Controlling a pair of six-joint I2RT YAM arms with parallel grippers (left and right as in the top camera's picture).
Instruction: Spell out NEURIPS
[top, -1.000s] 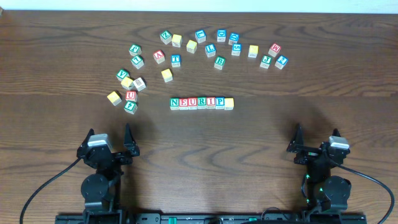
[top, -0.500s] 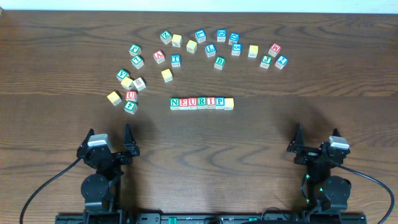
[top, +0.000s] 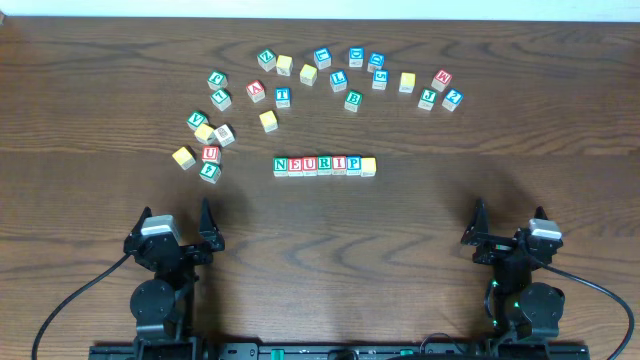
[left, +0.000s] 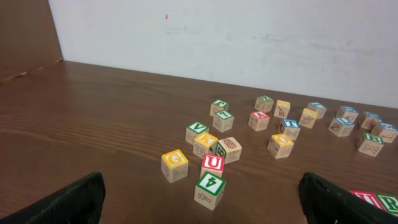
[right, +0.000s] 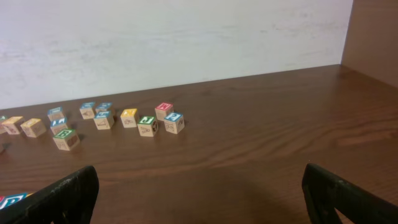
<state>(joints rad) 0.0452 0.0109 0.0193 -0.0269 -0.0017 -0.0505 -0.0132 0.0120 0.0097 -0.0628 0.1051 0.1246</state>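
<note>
Well ahead of left gripper (top: 177, 216) and right gripper (top: 508, 218): NEURIPS row (top: 324, 165); both spread wide, empty.

We see seven cubes (top: 324, 165) lined up touching one another at the centre of the dark wooden worktop (top: 430, 195), their tops reading N, E, U, R, I, P, with a yellow-topped cube (top: 368, 166) closing the row on the right. Beyond the row, loose letter cubes (top: 338, 80) lie scattered in a rough arc, with a tighter cluster (top: 207, 152) at its left end. At the near edge, the left hand (top: 176, 216) and right hand (top: 509, 216) sit well apart from the row, fingers spread wide and holding nothing.
</note>
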